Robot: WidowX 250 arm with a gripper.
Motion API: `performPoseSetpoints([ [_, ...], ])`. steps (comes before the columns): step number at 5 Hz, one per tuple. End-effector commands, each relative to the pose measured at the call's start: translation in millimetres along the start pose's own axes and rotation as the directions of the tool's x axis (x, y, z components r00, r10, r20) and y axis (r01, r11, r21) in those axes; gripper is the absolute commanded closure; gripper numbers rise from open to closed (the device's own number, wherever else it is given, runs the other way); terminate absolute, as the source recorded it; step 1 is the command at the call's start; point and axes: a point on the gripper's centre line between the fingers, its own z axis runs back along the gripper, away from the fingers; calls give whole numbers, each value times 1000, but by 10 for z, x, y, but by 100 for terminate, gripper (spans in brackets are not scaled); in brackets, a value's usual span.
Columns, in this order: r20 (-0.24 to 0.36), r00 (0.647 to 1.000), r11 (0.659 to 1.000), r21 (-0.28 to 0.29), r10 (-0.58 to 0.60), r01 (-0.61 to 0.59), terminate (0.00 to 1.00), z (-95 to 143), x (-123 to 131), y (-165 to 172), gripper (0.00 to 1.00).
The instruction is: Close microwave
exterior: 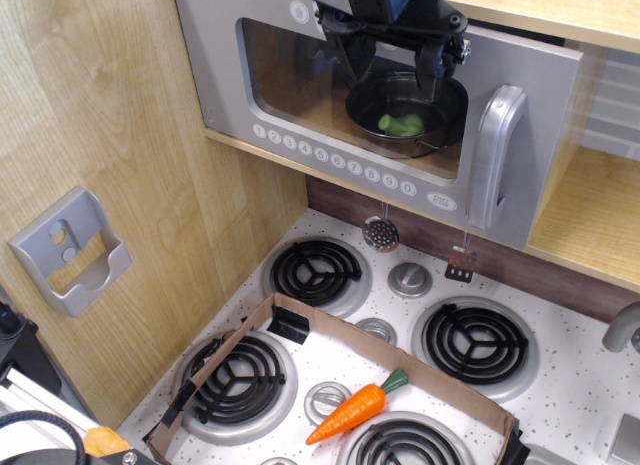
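Note:
The toy microwave's wide grey door [250, 75] has a clear window, a row of round white buttons [340, 163] and a chunky silver D-handle [495, 153] at its right end. The door stands nearly flat against the wooden cabinet. Through the window I see a metal pot [405, 105] with something green in it. My black gripper [392, 57] is at the top of the door, its fingers [432, 67] open and holding nothing, resting against the door's face in front of the window.
A small grey plastic holder [72, 250] is mounted on the left wooden wall. Below is a toy stove top with black coil burners [316, 270]. A cardboard frame [290, 320] lies on it with a toy carrot [355, 410]. An open wooden shelf [590, 215] is at right.

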Motion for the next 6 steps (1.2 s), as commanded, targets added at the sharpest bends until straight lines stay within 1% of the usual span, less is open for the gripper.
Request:
performPoseSetpoints([
  [1, 140, 990, 999, 15, 31, -33, 0, 165, 148, -47, 0],
  [2, 210, 977, 998, 32, 49, -57, 0, 179, 202, -73, 0],
  [3, 236, 969, 995, 40, 76, -88, 0, 197, 263, -106, 0],
  [4, 186, 974, 985, 92, 126, -146, 0, 238, 156, -193, 0],
  [5, -54, 986, 973, 179, 158, -146, 0, 295, -132, -286, 0],
  [6, -224, 968, 976, 206, 114, -67, 0, 341, -352, -251, 0],
])
